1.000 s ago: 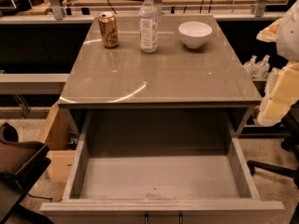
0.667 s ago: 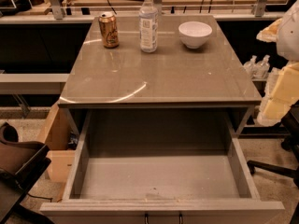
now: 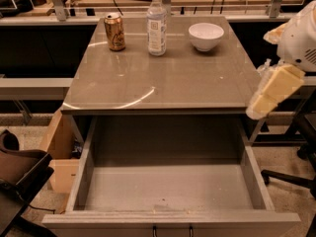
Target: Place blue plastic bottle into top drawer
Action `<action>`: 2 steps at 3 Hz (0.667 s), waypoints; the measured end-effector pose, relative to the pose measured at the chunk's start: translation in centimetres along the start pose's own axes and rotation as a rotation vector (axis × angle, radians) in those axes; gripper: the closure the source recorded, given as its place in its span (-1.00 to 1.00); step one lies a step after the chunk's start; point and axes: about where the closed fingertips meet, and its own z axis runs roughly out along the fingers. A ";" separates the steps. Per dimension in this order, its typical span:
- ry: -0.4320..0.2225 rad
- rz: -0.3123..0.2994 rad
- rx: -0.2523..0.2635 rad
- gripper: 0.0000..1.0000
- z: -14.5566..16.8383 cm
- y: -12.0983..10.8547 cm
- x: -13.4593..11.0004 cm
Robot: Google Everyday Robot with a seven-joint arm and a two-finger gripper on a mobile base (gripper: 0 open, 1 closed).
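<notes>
The blue plastic bottle (image 3: pixel 157 23) stands upright at the back of the tabletop (image 3: pixel 163 78), between a gold can and a white bowl. It is clear, with a white cap and a pale label. The top drawer (image 3: pixel 168 189) is pulled wide open below the tabletop, and its flat grey bottom is bare. Its metal handle shows at the bottom edge. My gripper (image 3: pixel 261 105), cream-coloured under the white arm, hangs off the table's right edge. It is well to the right of the bottle and nearer the camera, and it holds nothing.
A gold drink can (image 3: pixel 114 31) stands left of the bottle and a white bowl (image 3: pixel 206 36) right of it. A dark chair (image 3: pixel 19 177) and a wooden box (image 3: pixel 59 147) are on the left. A chair base (image 3: pixel 296 177) is on the floor at right.
</notes>
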 end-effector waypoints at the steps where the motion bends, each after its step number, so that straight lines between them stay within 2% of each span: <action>1: -0.196 0.073 0.046 -1.00 2.9 -2.9 -2.7; 2: -0.356 0.111 0.104 -1.00 4.7 -5.6 -5.7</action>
